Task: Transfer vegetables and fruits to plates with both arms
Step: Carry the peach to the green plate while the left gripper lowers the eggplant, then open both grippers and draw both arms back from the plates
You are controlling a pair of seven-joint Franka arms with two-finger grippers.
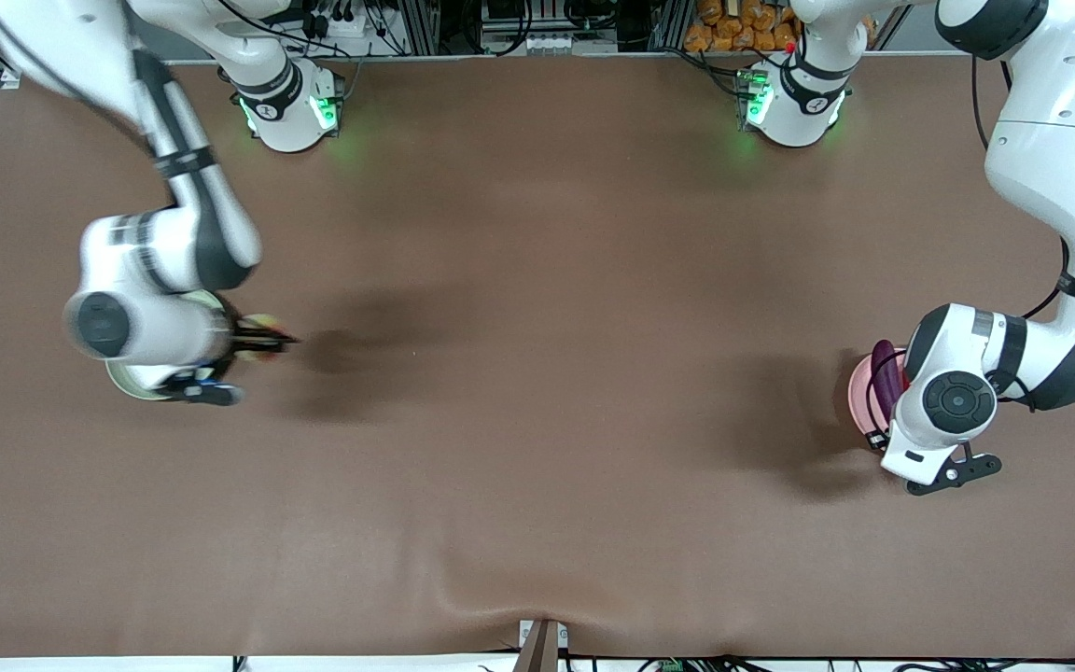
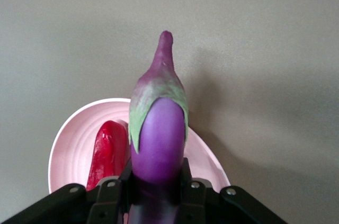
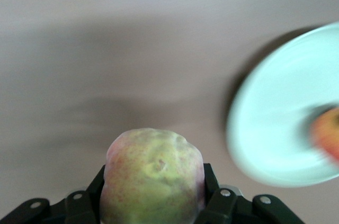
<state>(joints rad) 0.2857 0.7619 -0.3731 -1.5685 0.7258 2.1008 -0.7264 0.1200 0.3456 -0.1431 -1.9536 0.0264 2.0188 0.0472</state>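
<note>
Eggplant (image 2: 159, 139) was clamped in the left hand (image 2: 157, 181) over the pink plate (image 2: 69, 150), where the chili (image 2: 107, 152) already lay. Peach (image 3: 153, 179) was clamped in the right hand (image 3: 153, 197), just beside the green plate (image 3: 275, 128) holding the red fruit (image 3: 327, 134). Two placed, two left to drop; counter (image 1: 537, 280) otherwise bare.

Even overhead light, soft shadows on the table (image 1: 537, 233); right arm (image 1: 155, 280) motion-blurred.

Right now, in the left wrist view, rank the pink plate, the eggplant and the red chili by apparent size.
1. Pink plate
2. Eggplant, though nearness to the camera, in the left gripper, enlarges it
3. Red chili, partly hidden
</note>
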